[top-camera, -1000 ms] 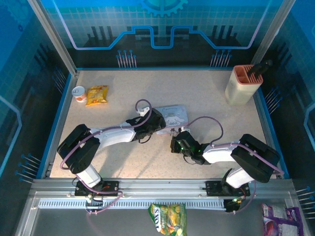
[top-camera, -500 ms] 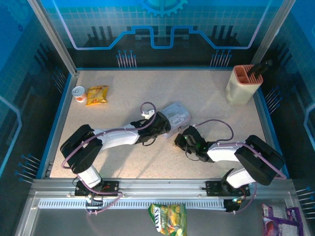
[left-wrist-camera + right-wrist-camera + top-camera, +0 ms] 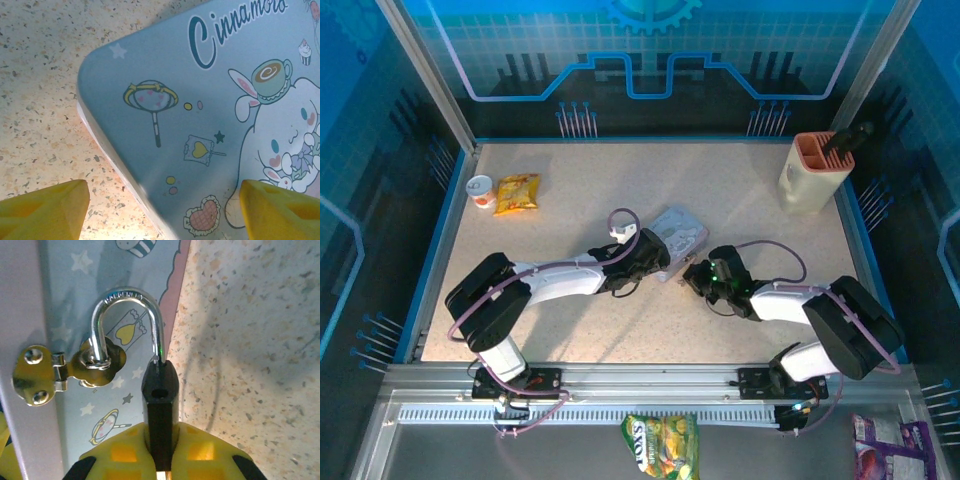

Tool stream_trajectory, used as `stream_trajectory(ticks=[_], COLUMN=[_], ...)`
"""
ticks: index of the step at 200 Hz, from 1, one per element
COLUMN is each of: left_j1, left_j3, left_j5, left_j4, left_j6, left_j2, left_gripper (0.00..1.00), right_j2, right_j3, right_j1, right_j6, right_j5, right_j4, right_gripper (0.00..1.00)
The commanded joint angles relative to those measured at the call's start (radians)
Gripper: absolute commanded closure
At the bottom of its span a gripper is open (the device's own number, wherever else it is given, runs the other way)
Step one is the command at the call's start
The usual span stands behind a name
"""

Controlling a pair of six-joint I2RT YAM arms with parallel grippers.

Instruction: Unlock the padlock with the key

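Note:
The padlock [image 3: 159,390] has a black body and a silver shackle [image 3: 127,315]. My right gripper [image 3: 160,450] is shut on the body between its yellow pads. One shackle leg enters the body's top. The other leg passes through the brass hasp [image 3: 65,367] on the grey-blue tin [image 3: 680,230], and an empty hole shows in the body's face. My left gripper [image 3: 165,212] stands open over a corner of the tin's printed lid [image 3: 210,110], one fingertip [image 3: 45,210] above the table, the other above the lid. In the top view both grippers meet at the tin's near side. The key is hidden.
A beige utensil holder [image 3: 815,172] stands at the back right. A yellow snack packet [image 3: 517,192] and a small cup [image 3: 480,190] lie at the back left. Snack bags [image 3: 662,445] lie below the front rail.
Both arms have shifted right and toward the tin. The right gripper is still beside the tin's near right edge. The tin has turned slightly.

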Motion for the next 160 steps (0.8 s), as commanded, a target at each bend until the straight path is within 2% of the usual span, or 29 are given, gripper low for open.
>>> stream_trajectory(ticks=[1,32,53,94,160], left_j1=[-0.01,-0.01,-0.01,-0.01,0.025], left_j3=[-0.045,-0.037,-0.023,-0.007,0.002], left_j5=[0.025,0.026,0.025,0.029,0.021], left_j4=[-0.146,-0.143,-0.152,-0.159,-0.164], left_j6=[0.006,0.01,0.014,0.02,0.054], left_j2=[0.051,0.056,0.063,0.078,0.079], left_gripper=[0.22,0.22,0.22,0.21,0.21], right_j2=[-0.01,0.02,0.004,-0.021,-0.106], right_j3=[0.021,0.078,0.137,0.208,0.179], right_j1=[-0.059,-0.087,-0.059,-0.062,-0.145], right_j6=[-0.018,-0.071,-0.141,-0.233,-0.359], right_j5=[-0.021,-0.099,-0.071,-0.066,0.012], right_j4=[-0.045,-0.089,-0.209,-0.323,-0.493], right_gripper=[1.0,1.0,1.0,1.0,1.0])
